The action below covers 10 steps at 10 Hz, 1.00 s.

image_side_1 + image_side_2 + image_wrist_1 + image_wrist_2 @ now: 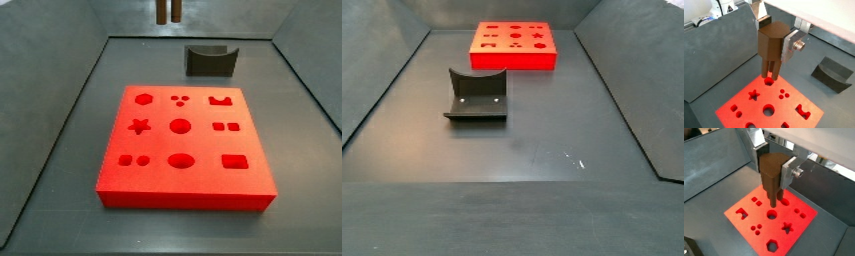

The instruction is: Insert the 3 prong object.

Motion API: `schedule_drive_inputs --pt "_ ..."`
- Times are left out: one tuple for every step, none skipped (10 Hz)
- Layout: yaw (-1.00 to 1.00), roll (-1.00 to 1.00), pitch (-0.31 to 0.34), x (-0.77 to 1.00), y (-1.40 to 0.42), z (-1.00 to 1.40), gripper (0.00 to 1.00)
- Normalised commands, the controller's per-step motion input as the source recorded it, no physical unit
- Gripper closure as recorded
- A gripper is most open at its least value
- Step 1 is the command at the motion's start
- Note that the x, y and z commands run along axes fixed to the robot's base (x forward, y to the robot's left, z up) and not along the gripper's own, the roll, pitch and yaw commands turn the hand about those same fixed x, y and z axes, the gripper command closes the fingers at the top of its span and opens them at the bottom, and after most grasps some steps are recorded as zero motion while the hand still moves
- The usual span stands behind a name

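My gripper [775,41] [773,170] is shut on the 3 prong object [769,47] [771,178], a dark-brown piece held upright between the silver plates with its prongs pointing down. Both wrist views show the prongs hanging above the red board [751,107] [799,226], near one edge of it. In a side view only the prong tips [167,10] show at the upper border, well above the red board [187,170]. The three-dot hole [178,98] lies in the board's far row. The gripper is out of sight in the side view where the red board [512,58] lies far back.
The dark grey fixture [210,62] [476,95] [832,74] with a U-notch stands on the floor just beyond the board. Grey walls enclose the floor on the sides. The board has several other shaped holes, among them a star [138,126] and a circle [181,125].
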Motion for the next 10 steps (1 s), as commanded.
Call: schedule_drive_inputs --pt "0.0 0.0 0.0 0.05 0.0 -0.03 1.0" --pt "0.0 0.0 0.0 0.0 0.0 -0.07 1.0" --pt "0.05 0.0 0.0 0.15 0.0 -0.2 1.0" --pt "0.48 0.13 -0.01 0.43 0.12 -0.41 1.0" --pt "0.87 0.03 0.0 0.13 0.0 -0.4 1.0" --pt "0.99 0.0 -0.009 0.0 0.0 -0.54 1.0" --pt "0.95 0.0 -0.026 0.02 0.0 -0.49 1.0" --pt "0.87 0.07 -0.041 0.05 0.0 -0.4 1.0" --pt "0.78 0.2 0.0 0.13 0.0 -0.34 1.0" --pt "0.59 0.37 0.101 0.37 0.08 -0.35 1.0"
